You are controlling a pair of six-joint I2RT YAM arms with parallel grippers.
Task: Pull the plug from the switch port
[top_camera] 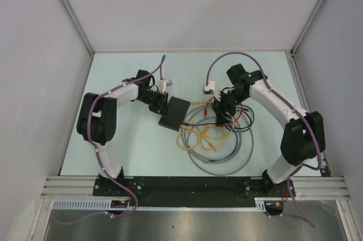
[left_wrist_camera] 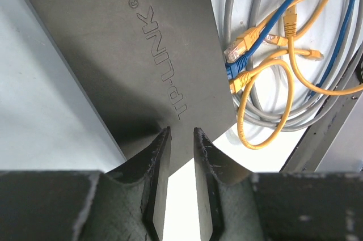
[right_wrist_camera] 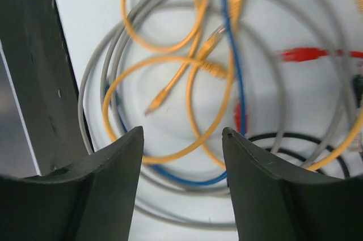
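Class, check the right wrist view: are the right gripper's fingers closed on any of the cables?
No. The right gripper has its fingers wide apart above the loose cables, with nothing pinched between them.

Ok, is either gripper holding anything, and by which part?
Nothing is held. The right gripper gapes over the cables; the left gripper shows an empty narrow gap at the edge of the switch.

Left gripper (left_wrist_camera: 181, 131) narrow; right gripper (right_wrist_camera: 182, 131) wide

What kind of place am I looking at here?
Probably a robot test cell: left arm and right arm bolted to a table, plain walls around, a switch and loose cables.
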